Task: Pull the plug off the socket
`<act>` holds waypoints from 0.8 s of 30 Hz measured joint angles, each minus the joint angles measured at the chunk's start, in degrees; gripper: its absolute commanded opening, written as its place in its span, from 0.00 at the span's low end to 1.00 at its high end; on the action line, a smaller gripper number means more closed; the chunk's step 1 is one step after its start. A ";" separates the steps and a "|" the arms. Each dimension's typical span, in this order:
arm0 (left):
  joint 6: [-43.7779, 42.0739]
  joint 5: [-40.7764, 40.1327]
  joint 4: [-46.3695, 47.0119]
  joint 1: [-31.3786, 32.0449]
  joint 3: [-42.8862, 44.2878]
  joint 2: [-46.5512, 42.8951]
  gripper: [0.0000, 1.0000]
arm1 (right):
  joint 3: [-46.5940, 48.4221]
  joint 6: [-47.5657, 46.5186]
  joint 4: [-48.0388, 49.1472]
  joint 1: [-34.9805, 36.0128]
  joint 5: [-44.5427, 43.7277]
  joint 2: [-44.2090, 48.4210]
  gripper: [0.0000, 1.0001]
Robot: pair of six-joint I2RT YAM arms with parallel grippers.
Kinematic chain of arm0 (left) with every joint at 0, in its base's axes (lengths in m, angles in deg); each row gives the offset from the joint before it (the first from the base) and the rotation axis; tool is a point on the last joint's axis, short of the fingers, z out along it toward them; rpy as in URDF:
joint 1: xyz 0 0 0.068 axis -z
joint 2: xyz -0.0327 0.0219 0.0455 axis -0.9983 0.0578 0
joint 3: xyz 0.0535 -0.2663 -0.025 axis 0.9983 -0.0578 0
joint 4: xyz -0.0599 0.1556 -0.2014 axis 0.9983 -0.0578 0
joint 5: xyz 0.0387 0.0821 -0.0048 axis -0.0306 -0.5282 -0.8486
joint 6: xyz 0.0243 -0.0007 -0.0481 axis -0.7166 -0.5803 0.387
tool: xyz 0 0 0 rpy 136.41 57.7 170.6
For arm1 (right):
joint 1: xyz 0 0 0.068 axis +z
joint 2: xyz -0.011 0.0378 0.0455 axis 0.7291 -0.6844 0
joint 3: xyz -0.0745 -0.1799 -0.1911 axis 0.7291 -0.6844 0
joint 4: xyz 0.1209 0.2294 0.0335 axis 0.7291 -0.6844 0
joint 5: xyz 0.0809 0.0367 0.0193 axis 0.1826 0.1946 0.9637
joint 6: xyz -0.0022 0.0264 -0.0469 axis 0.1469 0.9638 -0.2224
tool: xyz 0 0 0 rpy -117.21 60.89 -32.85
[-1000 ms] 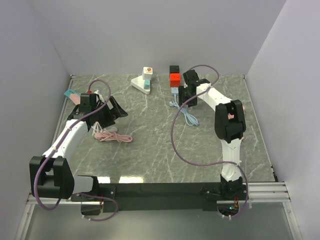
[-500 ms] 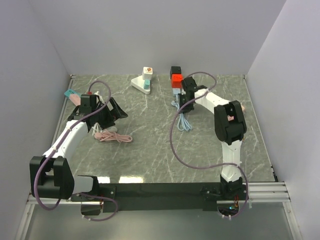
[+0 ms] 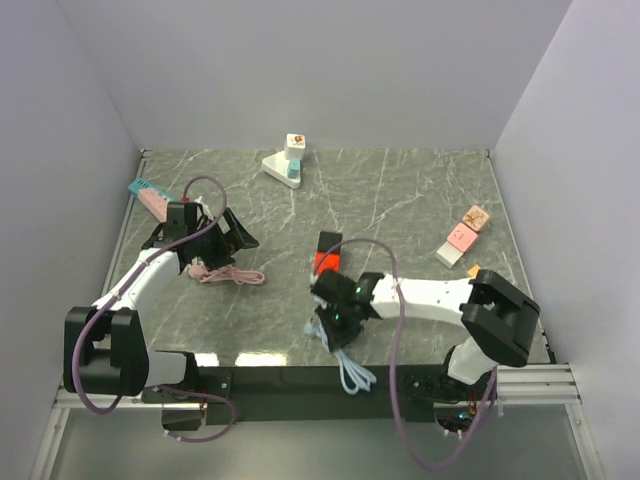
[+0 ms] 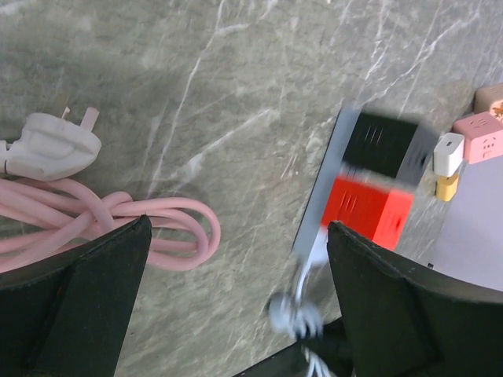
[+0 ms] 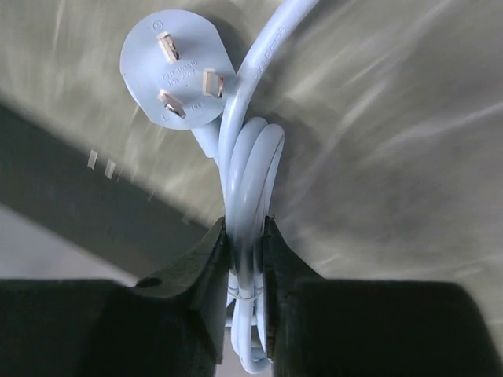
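My right hand [image 5: 245, 236] pinches the blue cord [image 5: 250, 157] just beside the socket block [image 3: 326, 255], likely to tow it; my left hand [image 4: 236, 232] is spread.

I find the overhead camera set high at the near edge, looking down on the whole table [image 3: 430, 200], with the socket block [image 3: 327, 252] near centre. The left wrist camera shares that socket block [image 4: 368, 210], viewed from its left at moderate range. The right wrist camera hangs close over the pale blue cable [image 5: 250, 196], just nearside of the block.

Pale blue cable [image 5: 250, 181] and plug [image 5: 174, 69], red-and-black socket block [image 4: 372, 182], pink cord [image 4: 118, 228], grey-green marbled table [image 3: 400, 200]
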 measured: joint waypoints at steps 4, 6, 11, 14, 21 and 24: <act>-0.09 0.31 1.27 0.00 -1.75 0.63 0.99 | -0.72 4.98 -2.45 7.08 0.79 1.57 0.76; -0.09 0.42 1.38 0.00 -2.23 0.81 0.99 | 1.01 6.34 -4.90 7.10 -0.70 1.66 0.86; -0.24 0.33 1.33 0.00 -2.32 0.92 1.00 | 14.88 7.26 -10.69 4.87 -6.56 1.53 0.93; -0.42 0.09 1.18 0.00 -2.32 0.83 0.99 | 23.19 7.21 -10.95 1.16 -9.35 1.81 0.94; -0.31 -0.31 1.31 0.00 -2.32 0.37 0.99 | 40.35 7.50 -16.98 -12.09 -19.17 -8.15 0.95; -0.11 -0.28 1.42 0.00 -2.32 0.37 1.00 | 44.46 7.69 -18.12 -14.88 -21.16 -14.38 0.95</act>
